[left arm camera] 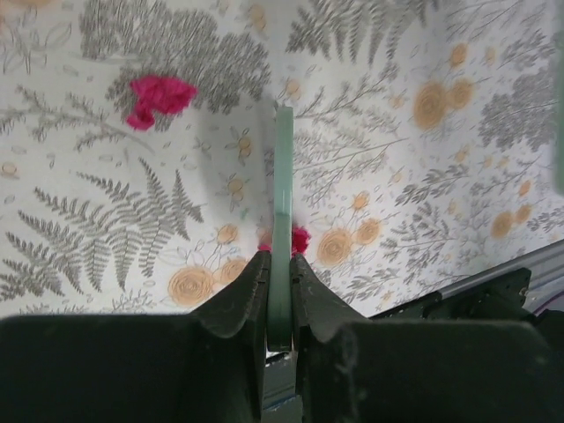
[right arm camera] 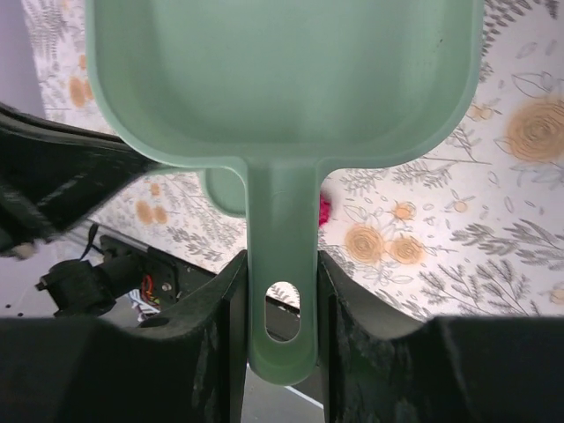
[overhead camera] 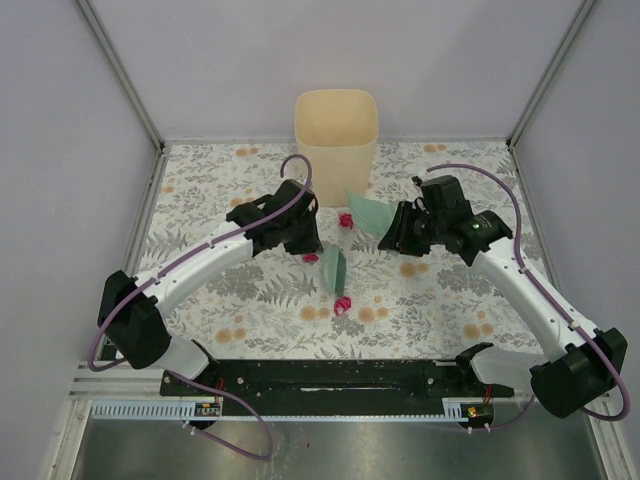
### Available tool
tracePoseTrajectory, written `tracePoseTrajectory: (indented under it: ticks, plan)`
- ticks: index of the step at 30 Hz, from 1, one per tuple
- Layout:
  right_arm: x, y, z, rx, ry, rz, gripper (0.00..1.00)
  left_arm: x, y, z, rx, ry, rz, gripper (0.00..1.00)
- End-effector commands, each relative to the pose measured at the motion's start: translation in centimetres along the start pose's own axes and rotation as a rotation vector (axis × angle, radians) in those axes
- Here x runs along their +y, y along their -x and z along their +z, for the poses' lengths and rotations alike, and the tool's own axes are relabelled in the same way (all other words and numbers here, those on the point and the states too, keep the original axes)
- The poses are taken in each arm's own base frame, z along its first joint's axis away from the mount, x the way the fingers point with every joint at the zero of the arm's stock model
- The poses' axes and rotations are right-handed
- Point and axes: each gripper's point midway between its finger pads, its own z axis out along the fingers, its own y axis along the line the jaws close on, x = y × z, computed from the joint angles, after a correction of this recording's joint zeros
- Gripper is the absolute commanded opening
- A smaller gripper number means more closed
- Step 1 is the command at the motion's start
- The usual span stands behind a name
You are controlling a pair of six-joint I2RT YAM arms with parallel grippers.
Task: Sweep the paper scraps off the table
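My left gripper [overhead camera: 310, 243] is shut on a thin green brush [overhead camera: 333, 270] that points down toward the near side of the table [overhead camera: 200, 180]; the left wrist view shows my left gripper [left arm camera: 280, 264] clamping the brush [left arm camera: 283, 176] edge-on. My right gripper [overhead camera: 392, 228] is shut on the handle of a green dustpan [overhead camera: 366, 211]; the right wrist view shows my right gripper [right arm camera: 282, 273] and the pan [right arm camera: 282, 79]. Magenta paper scraps lie by the pan [overhead camera: 346, 220], by the left gripper [overhead camera: 311, 257] and at the brush tip [overhead camera: 343, 304]. Scraps also show in the wrist views [left arm camera: 159, 97], [left arm camera: 300, 238], [right arm camera: 323, 210].
A beige bin [overhead camera: 335, 130] stands at the back middle, just behind both grippers. Metal rails [overhead camera: 150, 210] frame the table, with grey walls beyond. The black base plate [overhead camera: 330, 375] runs along the near edge. My left arm [right arm camera: 53, 176] shows at the left of the right wrist view.
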Motion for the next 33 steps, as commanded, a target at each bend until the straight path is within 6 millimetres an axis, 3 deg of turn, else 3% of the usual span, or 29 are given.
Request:
tracePoseTrajectory:
  ticks: [1, 4, 9, 20, 26, 33]
  plan:
    - [-2.5, -0.6, -0.8, -0.009, -0.119, -0.015, 0.0, -4.4, 5.2, -3.5, -0.156, -0.135, 0.062, 0.0]
    - [-3.7, -2.4, -0.5, 0.056, -0.166, -0.004, 0.0, -4.1, 6.0, -4.3, -0.193, -0.116, 0.083, 0.0]
    - [-4.9, -6.9, -0.5, 0.16, -0.285, -0.057, 0.0, -3.6, 5.9, -4.3, -0.196, -0.105, 0.109, 0.0]
    - [-8.2, -14.3, -4.9, 0.352, -0.482, -0.169, 0.0, -1.1, 6.9, -8.1, -0.26, 0.014, 0.243, 0.0]
    - [-7.5, -17.9, -5.3, 0.476, -0.467, -0.24, 0.0, -0.1, 6.1, -8.3, -0.248, 0.033, 0.277, 0.0]
    - [-6.2, -22.7, -4.9, 0.571, -0.48, -0.385, 0.0, -0.3, 4.8, -7.1, -0.197, -0.008, 0.318, 0.0]
